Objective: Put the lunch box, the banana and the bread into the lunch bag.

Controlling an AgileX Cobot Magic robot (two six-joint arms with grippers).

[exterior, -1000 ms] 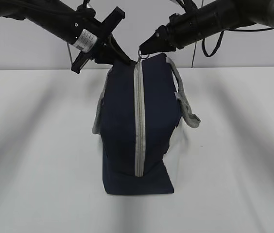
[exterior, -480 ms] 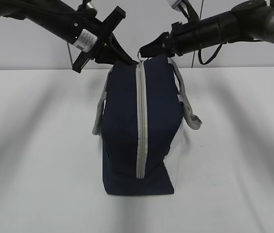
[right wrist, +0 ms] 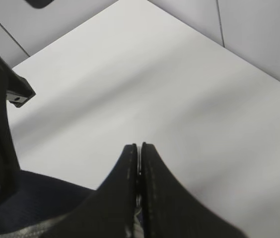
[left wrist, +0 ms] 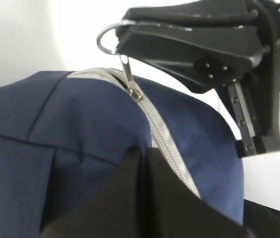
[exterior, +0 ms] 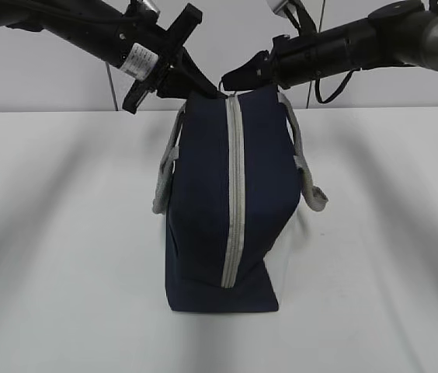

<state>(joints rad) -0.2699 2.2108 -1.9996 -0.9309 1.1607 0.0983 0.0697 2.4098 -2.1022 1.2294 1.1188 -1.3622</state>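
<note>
The navy lunch bag (exterior: 203, 202) stands upright mid-table, its near end facing the exterior camera. Its grey zipper (exterior: 234, 194) is closed down that end. My left gripper (exterior: 203, 88) is shut on the bag's top fabric beside the zipper; the left wrist view shows the pinch (left wrist: 143, 152). My right gripper (exterior: 231, 80) is shut on the zipper's ring pull (left wrist: 109, 38) at the bag's top. In the right wrist view its fingertips (right wrist: 130, 154) are pressed together on a sliver of metal. The lunch box, banana and bread are out of view.
Grey webbing handles hang on the bag's left (exterior: 165, 175) and right (exterior: 310, 183) sides. The white table (exterior: 64, 256) lies around the bag, with a pale wall behind. Both black arms meet above the bag's top.
The bag's top has shifted slightly right and up, so the bag stands taller. The left gripper moved right with it; the right gripper stays clamped on the ring pull.
</note>
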